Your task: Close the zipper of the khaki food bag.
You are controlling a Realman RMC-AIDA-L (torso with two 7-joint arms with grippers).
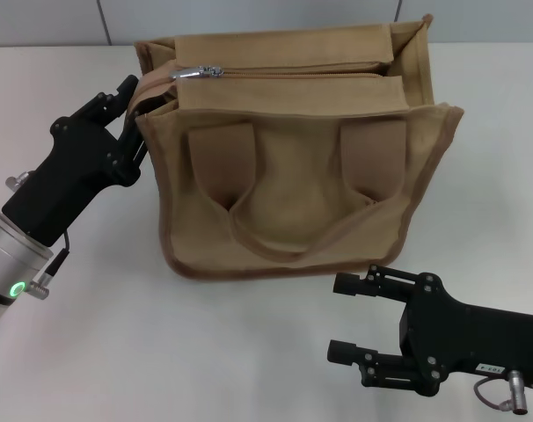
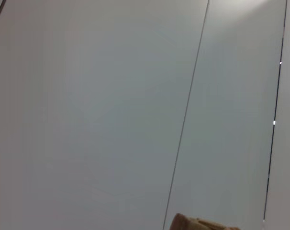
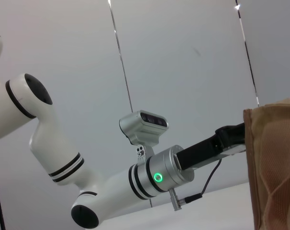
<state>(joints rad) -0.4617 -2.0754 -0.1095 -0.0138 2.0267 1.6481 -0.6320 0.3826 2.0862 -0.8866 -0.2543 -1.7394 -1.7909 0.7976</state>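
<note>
The khaki food bag [image 1: 293,167] stands upright in the middle of the table, one looped strap handle hanging down its front. The zipper [image 1: 293,70] runs along its top, and the silver pull tab [image 1: 200,72] sits at the left end. The track to the right of the tab looks parted. My left gripper [image 1: 136,119] is partly closed and closing, with its fingertips at the bag's upper left edge. My right gripper [image 1: 337,318] is open and empty, low on the table in front of the bag's right corner. The right wrist view shows the bag's side [image 3: 274,167] and the left gripper [image 3: 228,136] against it.
The white table [image 1: 99,352] stretches around the bag, with a grey wall [image 1: 55,22] behind it. The left wrist view shows only wall panels and a scrap of the khaki bag [image 2: 202,224].
</note>
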